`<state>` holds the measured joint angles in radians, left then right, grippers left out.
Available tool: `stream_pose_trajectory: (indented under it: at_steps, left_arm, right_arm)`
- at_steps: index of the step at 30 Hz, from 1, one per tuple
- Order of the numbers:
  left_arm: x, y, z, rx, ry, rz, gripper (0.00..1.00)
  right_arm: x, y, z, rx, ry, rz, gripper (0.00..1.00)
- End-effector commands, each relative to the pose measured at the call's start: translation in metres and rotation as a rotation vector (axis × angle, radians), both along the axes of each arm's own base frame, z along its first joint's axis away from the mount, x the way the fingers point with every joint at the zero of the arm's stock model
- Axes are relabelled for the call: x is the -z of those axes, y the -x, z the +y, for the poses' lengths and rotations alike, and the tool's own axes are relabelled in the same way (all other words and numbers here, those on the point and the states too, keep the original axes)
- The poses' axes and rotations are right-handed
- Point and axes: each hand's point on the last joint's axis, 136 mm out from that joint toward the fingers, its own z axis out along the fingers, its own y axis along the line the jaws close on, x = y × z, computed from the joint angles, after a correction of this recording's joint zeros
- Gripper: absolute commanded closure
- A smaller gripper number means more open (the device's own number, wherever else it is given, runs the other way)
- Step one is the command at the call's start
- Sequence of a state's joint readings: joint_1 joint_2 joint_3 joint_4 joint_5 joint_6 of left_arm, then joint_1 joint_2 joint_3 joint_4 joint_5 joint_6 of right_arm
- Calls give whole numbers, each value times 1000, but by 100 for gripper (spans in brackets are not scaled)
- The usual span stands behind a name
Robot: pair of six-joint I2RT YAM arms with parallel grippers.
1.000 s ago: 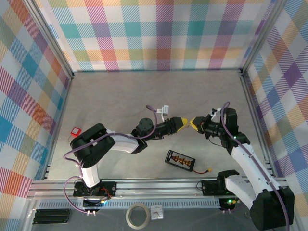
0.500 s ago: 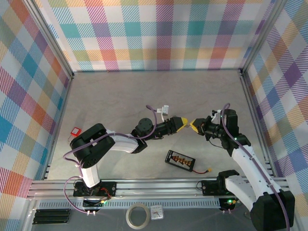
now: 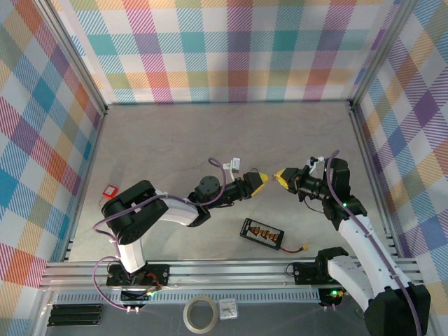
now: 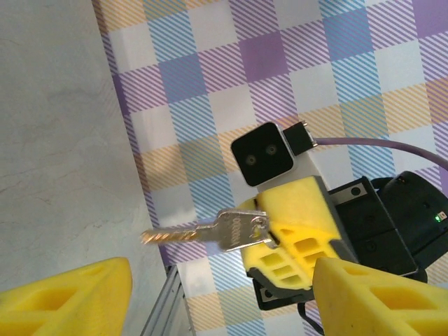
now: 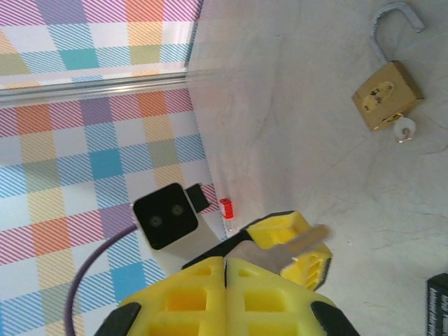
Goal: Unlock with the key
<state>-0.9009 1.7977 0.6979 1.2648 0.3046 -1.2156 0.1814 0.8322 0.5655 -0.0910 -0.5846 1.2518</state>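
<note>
And there's the small, thin silvery metal key point(image 4: 210, 233), pinched by its head in the right hand point(image 3: 283, 176), which is clenched tight on it, the blade sticking out free into the air. It's up off the grey table point(image 3: 175, 140) and well apart from the brass padlock with the steel shackle point(image 5: 387, 94), which lies flat on the table beyond the key's tip. The left hand point(image 3: 257, 181) faces the key, spread wide, grasping nothing. That brass padlock's shackle already stands swung open. The little red padlock point(image 5: 225, 208) lies well apart from it, too small to read. So I'd say the key is secured but in no keyhole, and lining up, inserting and turning all remain.
</note>
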Motion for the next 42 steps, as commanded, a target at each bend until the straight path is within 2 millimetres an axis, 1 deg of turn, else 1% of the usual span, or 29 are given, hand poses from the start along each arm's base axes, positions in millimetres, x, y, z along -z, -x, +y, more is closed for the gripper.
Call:
stream_pose_trajectory:
  at_steps: [1,4,5,7,9,11,15,21,24,29,33,35,37,42]
  left_arm:
    - [-17,0,0,-22,66,-25,31]
    - [-22,1,-6,-28,86,-23,31]
    - [-27,1,-8,-29,94,-33,31]
    - [-35,2,-11,-26,106,-57,30]
    - [-39,1,-14,-22,116,-60,29]
    - [-38,-1,-16,-26,116,-58,29]
    - [-38,-3,-19,-27,114,-68,29]
    - [-23,-8,-15,-54,83,-55,29]
    - [-29,-9,-18,-44,98,-67,28]
    - [-55,-2,-23,7,136,-130,27]
    - [-74,11,-25,57,159,-175,27]
    - [-79,18,-26,79,165,-189,28]
    - [-81,24,-24,93,167,-188,28]
    - [-69,32,-19,104,142,-172,29]
  right_arm:
    - [-13,-3,4,1,-73,-28,100]
    - [-14,-1,9,0,-104,-29,100]
    - [-13,-1,10,3,-117,-29,100]
    - [-9,0,11,10,-133,-21,100]
    - [-5,-1,12,22,-164,-16,100]
    - [-5,-2,14,27,-193,-14,100]
    - [-11,1,18,25,-210,-21,100]
    - [-25,12,17,26,-220,-36,100]
    - [-25,17,19,21,-229,-22,100]
    - [-16,18,20,27,-246,-2,100]
    - [-10,16,21,30,-261,15,100]
    - [-9,14,21,32,-260,16,100]
    - [-8,13,21,37,-256,18,100]
    - [-15,11,22,28,-256,7,100]
